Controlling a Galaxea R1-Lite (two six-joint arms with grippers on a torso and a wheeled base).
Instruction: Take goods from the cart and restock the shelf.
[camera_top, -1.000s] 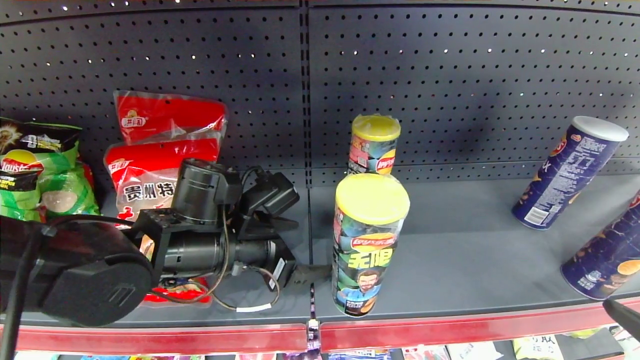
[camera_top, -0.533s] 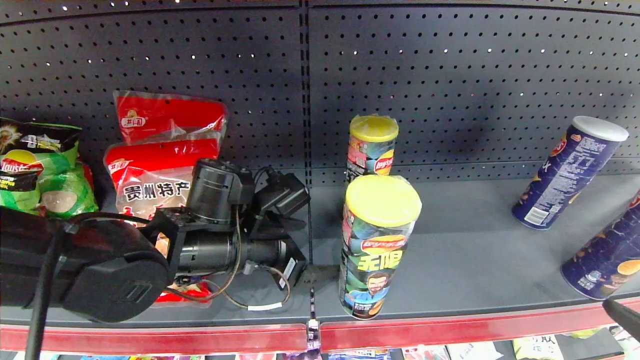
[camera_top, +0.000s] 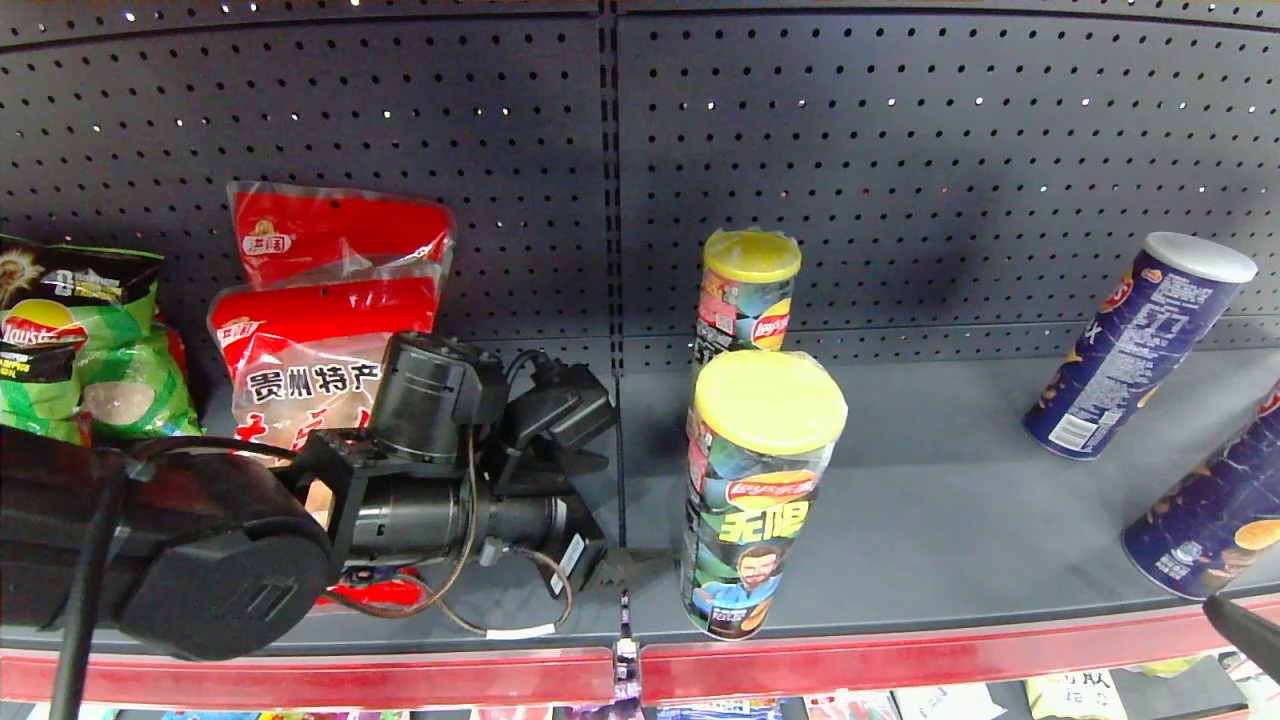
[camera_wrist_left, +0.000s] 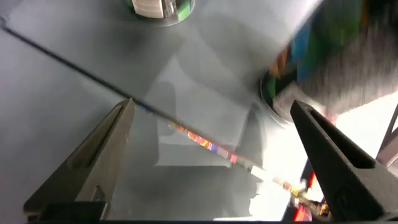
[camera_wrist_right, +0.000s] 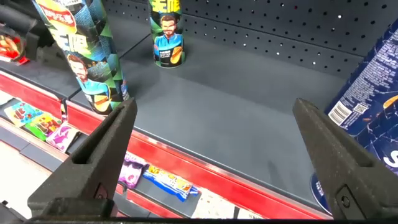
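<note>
**Left gripper spread beside front can**

Its jaws stand wide apart, low over the shelf, just left of the yellow-lidded front can. That can stands upright near the shelf's front lip (the rear can is behind it, by the back panel). Since a second ago the front can has shifted right; the arm followed, then sank slightly. Right gripper hangs with jaws apart at the shelf edge, near the blue cans.

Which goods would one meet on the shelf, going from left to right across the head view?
green chip bag → red bags → front yellow-lidded can → white-lidded blue can. The rear yellow-lidded can and the second blue can overlap these, so they are left out.
</note>
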